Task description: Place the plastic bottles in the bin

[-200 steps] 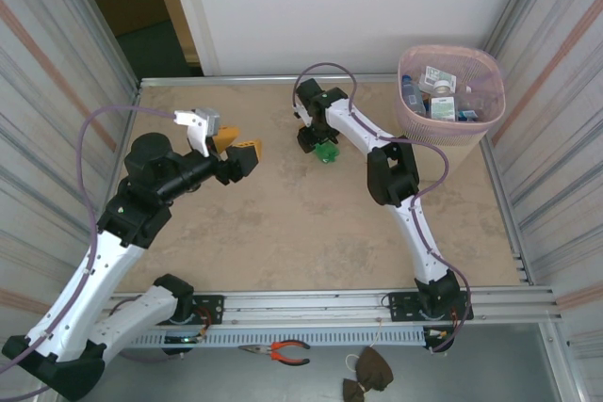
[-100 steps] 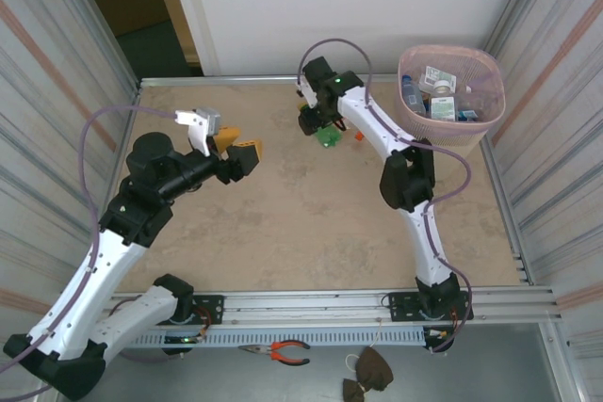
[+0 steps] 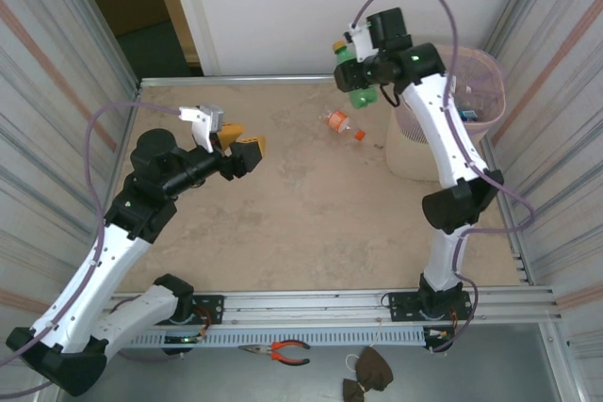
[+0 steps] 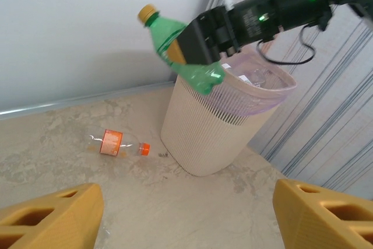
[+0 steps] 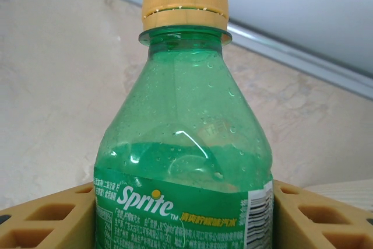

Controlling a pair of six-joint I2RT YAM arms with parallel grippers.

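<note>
Starting at the left of the overhead view, the left gripper [image 3: 240, 150] hangs above the table [image 3: 283, 223], jaws wide and nothing between them; centre frame, an orange-labelled bottle [image 3: 342, 123] lies on its side, near the foot of the bin [image 3: 407, 152] and well apart from both arms; up and to the right, the right gripper [image 3: 363, 72] is clamped around a green bottle [image 3: 358, 96], yellow cap tilted to the upper left, held high just beside the bin's rim but not yet over its mouth; far right, the bin stands upright with bottles already inside; nearly done, by my reckoning: the green one to drop, the orange one to fetch.
</note>
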